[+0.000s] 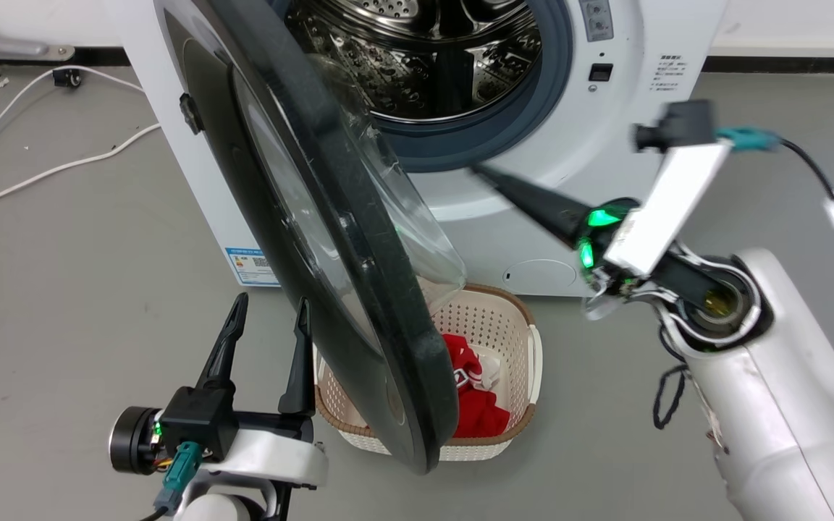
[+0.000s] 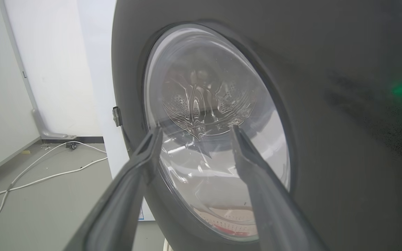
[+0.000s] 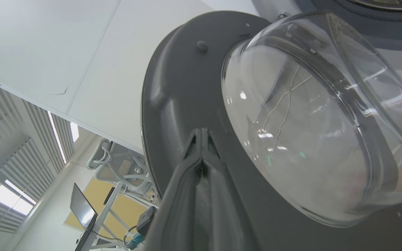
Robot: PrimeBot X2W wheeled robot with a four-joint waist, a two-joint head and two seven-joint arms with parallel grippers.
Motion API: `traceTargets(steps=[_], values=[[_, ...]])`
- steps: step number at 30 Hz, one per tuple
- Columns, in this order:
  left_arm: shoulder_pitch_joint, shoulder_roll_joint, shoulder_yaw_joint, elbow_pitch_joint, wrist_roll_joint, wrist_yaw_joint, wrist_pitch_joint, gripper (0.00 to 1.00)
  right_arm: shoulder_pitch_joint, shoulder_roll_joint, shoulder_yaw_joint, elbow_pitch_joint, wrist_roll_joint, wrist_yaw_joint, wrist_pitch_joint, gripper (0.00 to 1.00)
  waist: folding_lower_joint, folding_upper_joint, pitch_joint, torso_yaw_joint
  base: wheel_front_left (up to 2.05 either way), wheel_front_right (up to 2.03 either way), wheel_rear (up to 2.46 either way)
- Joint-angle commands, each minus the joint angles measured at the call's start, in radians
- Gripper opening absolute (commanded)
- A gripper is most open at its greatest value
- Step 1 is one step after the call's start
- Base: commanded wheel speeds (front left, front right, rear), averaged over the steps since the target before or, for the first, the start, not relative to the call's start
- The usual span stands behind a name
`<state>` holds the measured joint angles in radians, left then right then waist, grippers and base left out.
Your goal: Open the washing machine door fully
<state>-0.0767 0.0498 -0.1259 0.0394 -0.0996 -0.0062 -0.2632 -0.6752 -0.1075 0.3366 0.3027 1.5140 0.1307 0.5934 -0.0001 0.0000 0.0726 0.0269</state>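
The washing machine door (image 1: 359, 275) is a big black disc, hinged on the machine's left side and swung out towards me, nearly edge-on. Its clear glass bowl (image 1: 417, 231) bulges on the inner side. My left gripper (image 1: 272, 304) stands open just outside the door. In the left wrist view this gripper (image 2: 195, 130) faces the door's outer face (image 2: 326, 139) and its window. My right gripper (image 1: 478, 171) reaches in from the right on the door's inner side. Seen from the right wrist, the right gripper (image 3: 201, 134) is shut and holds nothing, its tips at the dark inner frame (image 3: 180, 87) beside the bowl (image 3: 309, 122).
The white washing machine (image 1: 692, 36) shows its steel drum (image 1: 431, 58) inside a blue-grey rubber ring (image 1: 533, 101). A cream laundry basket (image 1: 533, 362) with red clothing (image 1: 475, 405) sits on the floor under the door. White cables (image 1: 40, 174) lie on the grey floor at left.
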Motion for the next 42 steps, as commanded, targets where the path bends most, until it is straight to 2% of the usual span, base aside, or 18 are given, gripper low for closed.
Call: traceTargets(steps=[1,2,3,8,9,13,17,19,21,26,33,36,42], values=[[0.017,0.001,0.006,-0.002,-0.001,0.007,-0.002,1.0,0.045,0.0,-0.035,-0.017,-0.02,0.0,-0.072,0.22,0.0001,0.0,-0.007,-0.007,0.0,0.0,0.0],[0.018,0.001,0.008,-0.002,-0.002,0.006,-0.002,1.0,0.065,-0.003,-0.062,-0.026,-0.029,0.0,-0.12,0.44,0.0001,0.0,-0.009,-0.008,0.0,0.0,0.0],[0.02,0.001,0.01,-0.003,-0.003,0.006,-0.002,1.0,0.089,-0.005,-0.09,-0.034,-0.035,0.0,-0.165,1.0,0.0001,0.0,-0.012,-0.01,0.0,0.0,0.0],[0.032,0.001,0.027,-0.006,-0.003,0.007,-0.002,1.0,0.221,-0.018,-0.197,-0.097,-0.105,0.0,-0.376,1.0,0.0001,0.0,-0.021,-0.022,0.0,0.0,0.0],[0.032,0.001,0.027,-0.006,-0.003,0.007,-0.002,1.0,0.221,-0.018,-0.197,-0.097,-0.105,0.0,-0.376,1.0,0.0001,0.0,-0.021,-0.022,0.0,0.0,0.0],[0.039,0.001,0.046,-0.009,0.001,0.006,-0.002,1.0,0.323,-0.024,-0.254,-0.135,-0.198,0.0,-0.53,1.0,0.0001,0.0,-0.026,-0.032,0.0,0.0,0.0],[0.05,0.001,0.057,-0.011,0.007,0.002,-0.002,1.0,0.417,-0.029,-0.303,-0.159,-0.326,0.0,-0.67,1.0,0.0001,0.0,-0.032,-0.04,0.0,0.0,0.0],[0.052,0.001,0.061,-0.009,0.009,0.001,-0.002,1.0,0.459,-0.043,-0.323,-0.166,-0.425,0.0,-0.735,1.0,0.0001,0.0,-0.037,-0.043,0.0,0.0,0.0],[0.054,0.001,0.065,-0.012,0.009,0.004,-0.002,1.0,0.495,-0.026,-0.338,-0.178,-0.498,0.0,-0.774,1.0,0.0001,0.0,-0.039,-0.047,0.0,0.0,0.0],[0.059,0.001,0.072,-0.016,0.009,0.004,-0.002,1.0,0.553,-0.014,-0.387,-0.251,-0.762,0.0,-0.83,1.0,0.0001,0.0,-0.038,-0.057,0.0,0.0,0.0],[0.056,0.001,0.073,-0.009,0.017,-0.003,-0.002,1.0,0.624,0.028,-0.401,-0.391,-1.101,0.0,-0.835,1.0,0.0001,0.0,-0.045,-0.052,0.0,0.0,0.0],[0.054,0.001,0.071,-0.008,0.018,-0.007,-0.002,1.0,0.658,0.041,-0.399,-0.436,-1.222,0.0,-0.826,1.0,0.0001,0.0,-0.048,-0.048,0.0,0.0,0.0],[0.06,0.001,0.069,-0.005,0.021,-0.01,-0.002,1.0,0.729,0.057,-0.391,-0.451,-1.346,0.0,-0.816,1.0,0.0001,0.0,-0.055,-0.045,0.0,0.0,0.0]])
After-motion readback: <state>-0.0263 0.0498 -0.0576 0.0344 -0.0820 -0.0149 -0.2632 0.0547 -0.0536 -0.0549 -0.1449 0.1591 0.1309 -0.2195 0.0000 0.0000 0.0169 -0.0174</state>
